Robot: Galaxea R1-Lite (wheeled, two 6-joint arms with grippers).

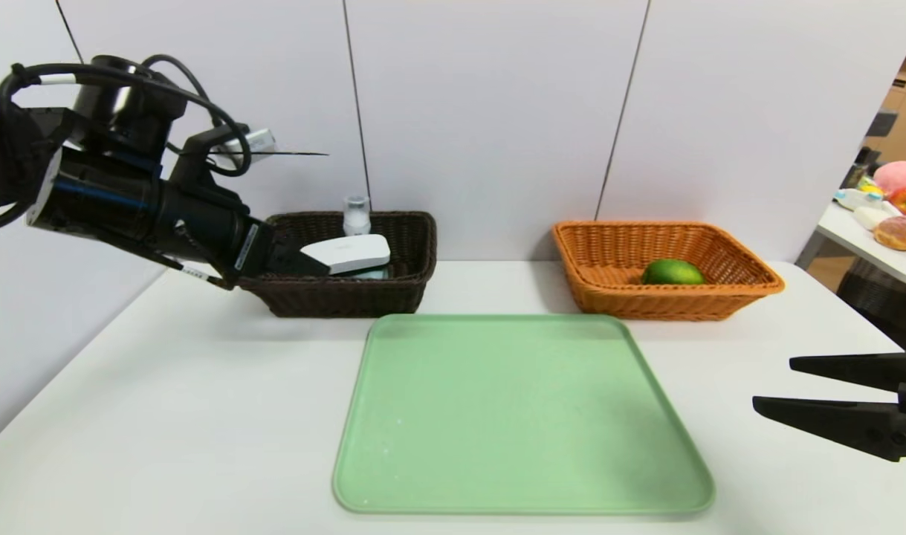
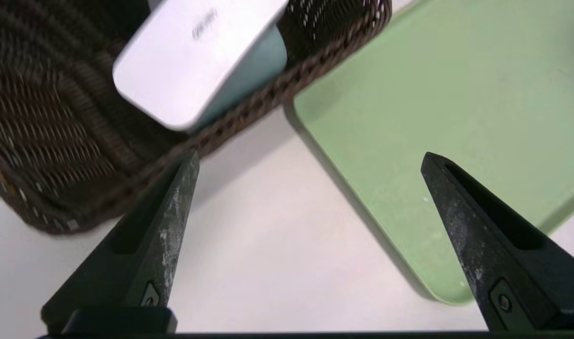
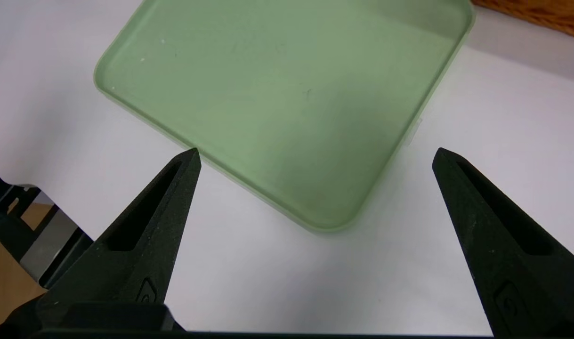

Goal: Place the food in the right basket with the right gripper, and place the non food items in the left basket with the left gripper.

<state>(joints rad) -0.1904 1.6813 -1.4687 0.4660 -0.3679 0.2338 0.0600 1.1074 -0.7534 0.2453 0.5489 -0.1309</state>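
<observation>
With the lime [image 1: 672, 273] in the orange basket [image 1: 750, 297], white case [image 1: 348, 253] and bottle [image 1: 357, 215] in the brown basket [image 1: 415, 256], the green tray [image 1: 523, 416] lies bare, both tools, left [image 2: 310, 157] and right [image 3: 315, 153], wide and empty, so sorting looks finished.

Left gripper [image 2: 310, 157] is up in the air on the left, angled down and toward the right, fingers spread wide, holding nothing. Right gripper [image 1: 772, 383] sits low on the right, fingers wide apart too, also holding nothing.
</observation>
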